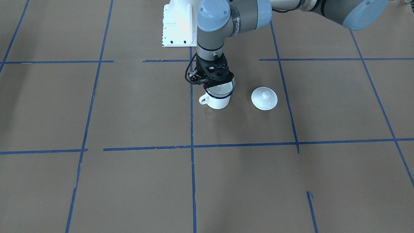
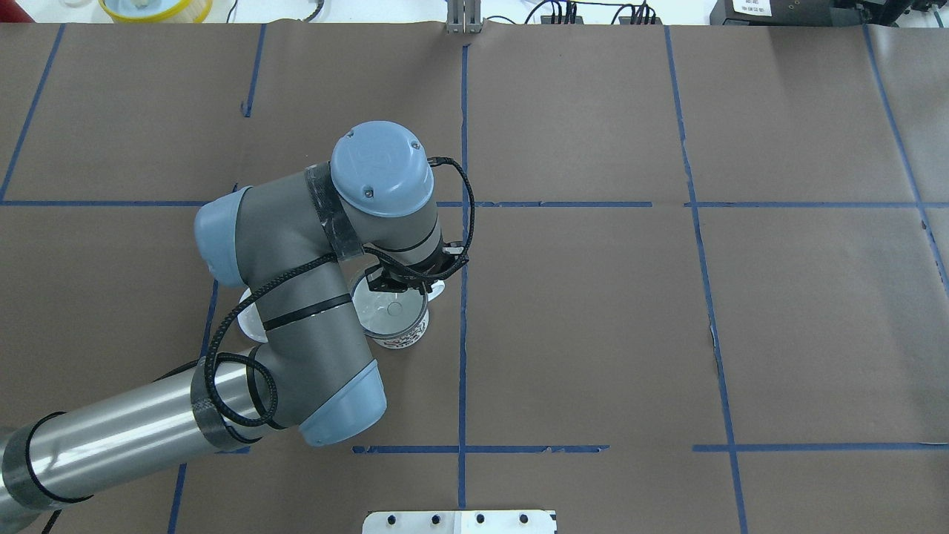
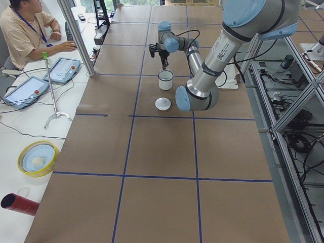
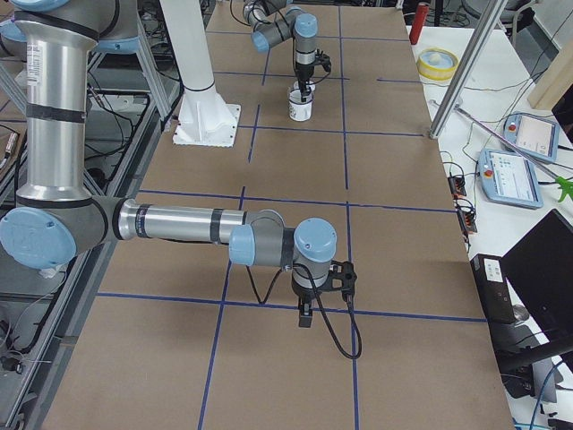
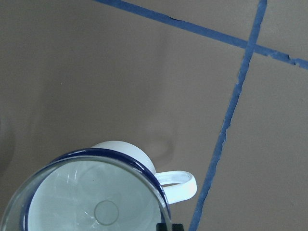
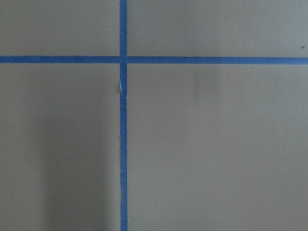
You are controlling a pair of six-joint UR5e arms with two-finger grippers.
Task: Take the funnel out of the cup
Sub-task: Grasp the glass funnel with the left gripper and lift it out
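The white enamel cup (image 1: pixel 218 102) with a dark blue rim stands near the table's middle, its loop handle (image 5: pixel 178 185) pointing sideways. The clear funnel (image 1: pixel 221 88) sits in its mouth, and its round stem hole shows in the left wrist view (image 5: pixel 106 211). My left gripper (image 1: pixel 216 82) points straight down over the handle-side rim of the funnel, jaws close together and seemingly pinching that rim. One dark fingertip (image 5: pixel 169 227) shows at the rim. My right gripper (image 4: pixel 304 318) hangs over bare table far from the cup. It is wide open.
A white domed lid with a knob (image 1: pixel 264 98) lies on the table beside the cup, partly under my left arm in the overhead view (image 2: pixel 248 319). The white robot base plate (image 1: pixel 176 29) is behind the cup. Blue tape lines cross the brown table.
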